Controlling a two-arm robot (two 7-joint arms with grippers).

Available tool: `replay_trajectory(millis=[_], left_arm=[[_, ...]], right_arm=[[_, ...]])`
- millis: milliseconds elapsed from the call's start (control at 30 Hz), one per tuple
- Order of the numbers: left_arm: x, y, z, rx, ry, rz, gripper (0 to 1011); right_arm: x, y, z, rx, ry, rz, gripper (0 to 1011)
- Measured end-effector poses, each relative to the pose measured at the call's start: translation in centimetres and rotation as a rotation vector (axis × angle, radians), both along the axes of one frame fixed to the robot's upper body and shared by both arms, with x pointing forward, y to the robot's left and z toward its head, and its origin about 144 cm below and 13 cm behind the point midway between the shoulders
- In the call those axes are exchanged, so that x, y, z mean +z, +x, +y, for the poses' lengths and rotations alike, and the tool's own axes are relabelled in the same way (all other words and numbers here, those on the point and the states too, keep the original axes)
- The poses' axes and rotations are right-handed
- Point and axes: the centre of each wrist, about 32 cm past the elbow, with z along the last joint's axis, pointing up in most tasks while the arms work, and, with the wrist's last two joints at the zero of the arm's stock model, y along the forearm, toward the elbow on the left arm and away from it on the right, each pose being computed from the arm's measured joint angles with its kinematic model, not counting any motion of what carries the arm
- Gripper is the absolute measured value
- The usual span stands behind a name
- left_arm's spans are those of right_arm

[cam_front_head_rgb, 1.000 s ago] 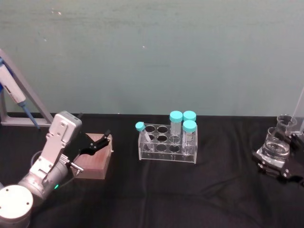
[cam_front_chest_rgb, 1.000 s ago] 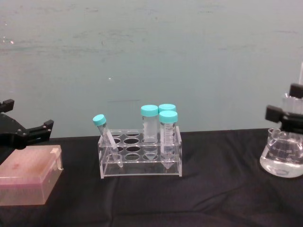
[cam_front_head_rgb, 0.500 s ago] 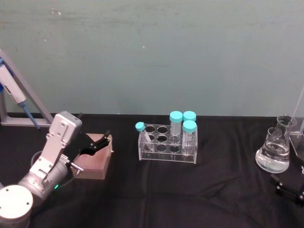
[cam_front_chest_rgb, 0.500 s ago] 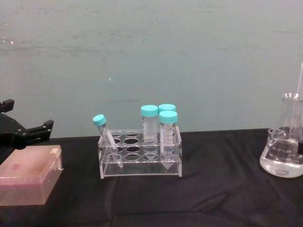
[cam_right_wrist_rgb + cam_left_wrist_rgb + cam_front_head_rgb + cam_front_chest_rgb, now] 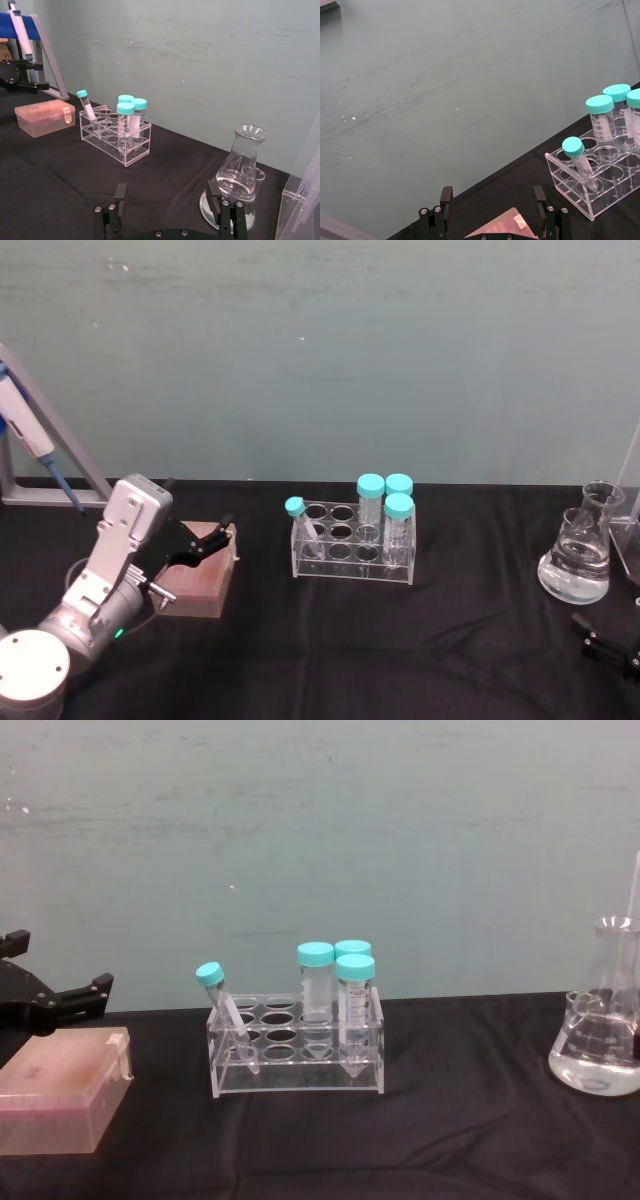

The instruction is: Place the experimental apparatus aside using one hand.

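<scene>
The conical flask point(image 5: 578, 560) with clear liquid stands upright at the table's far right, also seen from the side point(image 5: 600, 1055). A small glass beaker point(image 5: 580, 1013) stands right against it. The clear acrylic stand point(image 5: 630, 485) rises just beyond them at the edge. My right gripper point(image 5: 605, 642) hovers low at the near right corner, apart from the flask. In the right wrist view this gripper point(image 5: 167, 202) is open and holds nothing, with the flask point(image 5: 239, 170) ahead of one finger. My left gripper point(image 5: 205, 540) is parked open above a pink box point(image 5: 200, 582).
A clear tube rack point(image 5: 352, 545) holding several teal-capped tubes stands mid-table. A blue pipette on a grey stand point(image 5: 40, 440) is at the far left. The black cloth point(image 5: 420, 640) between rack and flask is bare.
A second ago my right gripper was around the flask. It has let go and drawn back toward the near right corner, leaving the flask standing. The left arm has not moved.
</scene>
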Motion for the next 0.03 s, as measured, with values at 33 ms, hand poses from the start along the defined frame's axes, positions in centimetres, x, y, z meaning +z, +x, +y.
replay_trajectory(millis=[33], left_arm=[[0.0, 0.0, 0.0, 0.0, 0.0, 0.0, 1000]], right_arm=[[0.01, 0.01, 0.0, 0.0, 0.0, -0.001, 1000]])
